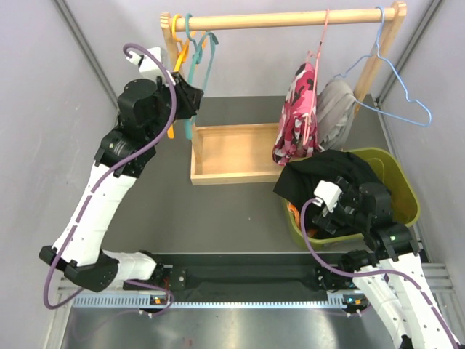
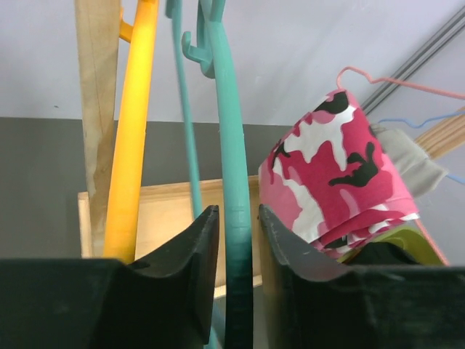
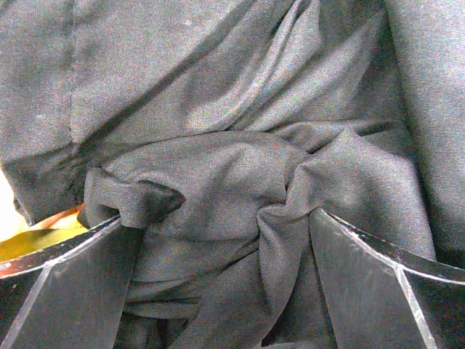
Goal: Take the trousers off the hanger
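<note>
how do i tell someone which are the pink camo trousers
Look at the wooden rail across the back of the table. Near its right end two garments hang side by side. The pink camouflage trousers are the left one, blotched pink, white and black, while the grey trousers beside them are plain.

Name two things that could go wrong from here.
The right gripper is open around bunched black trousers; lifting away may snag them and drag them over the bin rim. The left gripper brackets the teal hanger; pulling could tug it off the wooden rail.
</note>
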Robot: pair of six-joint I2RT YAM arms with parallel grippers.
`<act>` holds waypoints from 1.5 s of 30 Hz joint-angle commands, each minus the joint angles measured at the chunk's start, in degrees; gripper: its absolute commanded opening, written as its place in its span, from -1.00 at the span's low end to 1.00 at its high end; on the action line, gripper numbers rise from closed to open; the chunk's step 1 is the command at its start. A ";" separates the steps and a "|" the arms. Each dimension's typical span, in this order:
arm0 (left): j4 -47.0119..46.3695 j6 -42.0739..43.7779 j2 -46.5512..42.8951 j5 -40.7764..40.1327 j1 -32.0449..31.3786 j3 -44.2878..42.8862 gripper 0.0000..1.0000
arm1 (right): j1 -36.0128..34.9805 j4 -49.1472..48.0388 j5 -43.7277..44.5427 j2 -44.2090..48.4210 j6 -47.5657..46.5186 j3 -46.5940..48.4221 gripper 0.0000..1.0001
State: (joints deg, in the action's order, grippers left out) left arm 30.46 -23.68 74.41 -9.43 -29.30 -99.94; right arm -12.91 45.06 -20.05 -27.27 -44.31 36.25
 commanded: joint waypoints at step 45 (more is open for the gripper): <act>-3.30 -7.78 -13.68 27.54 -0.67 5.19 0.86 | 5.00 -2.61 -1.39 -1.04 0.19 -0.04 0.97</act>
State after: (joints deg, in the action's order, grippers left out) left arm 32.08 -29.78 59.99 15.14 -29.36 -95.26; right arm -9.17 44.93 -21.41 -27.75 -44.31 36.25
